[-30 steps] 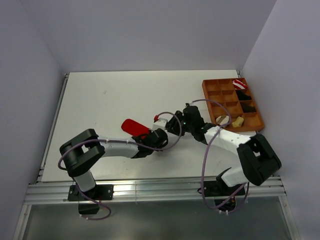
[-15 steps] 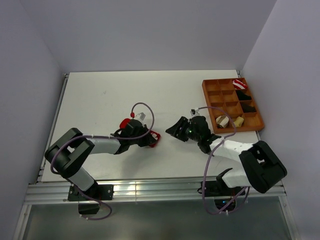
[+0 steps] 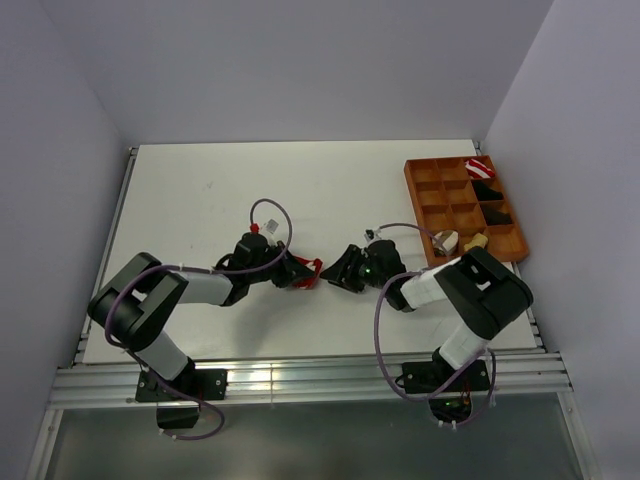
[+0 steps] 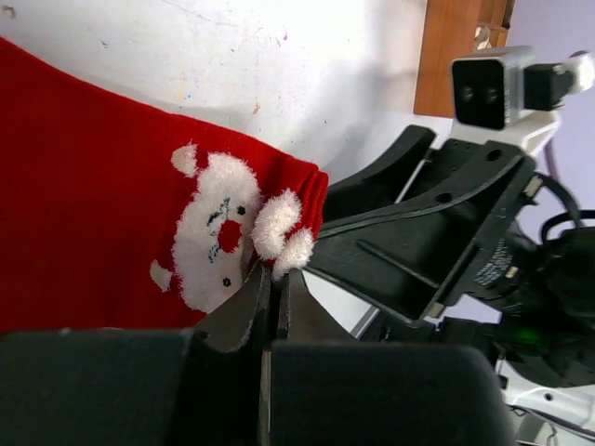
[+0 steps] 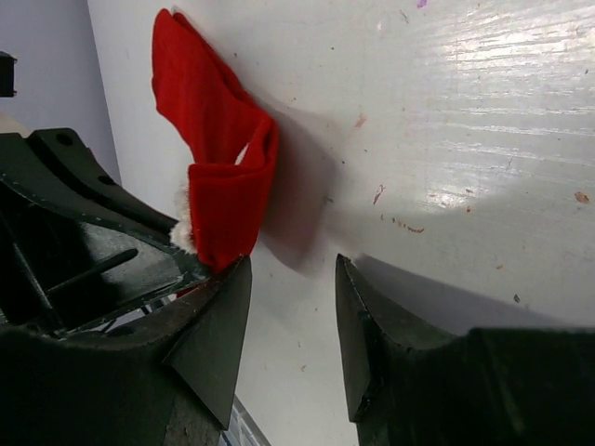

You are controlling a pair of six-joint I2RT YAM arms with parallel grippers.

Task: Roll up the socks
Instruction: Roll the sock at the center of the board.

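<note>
The jaws of the left gripper (image 4: 274,279) are pressed together on one end of the red sock (image 4: 93,186), pinching it just beside a fluffy white pom-pom. The jaws of the right gripper (image 5: 294,265) stand apart with only bare table (image 5: 446,111) between them, and they touch nothing.

We see a bright red knit sock carrying a white Santa face (image 4: 216,232) with a fuzzy beard, small dark eyes and a red nose. At the pinched end the fabric is folded back over itself, and a small gap shows inside the fold.

The sock lies well to the left of the orange compartment tray (image 3: 411,190), a little nearer the arm bases than the tray's near edge. Its long axis runs roughly left to right across the table. The pinched, folded end points toward the tray and toward the right gripper, which sits between sock and tray, close to the sock. The rest of the sock trails away from the tray. From above we see only small red patches, since the left gripper covers most of it. In the tray's near row a mustard-yellow sock (image 3: 477,241) peeks out beside the right arm.
</note>
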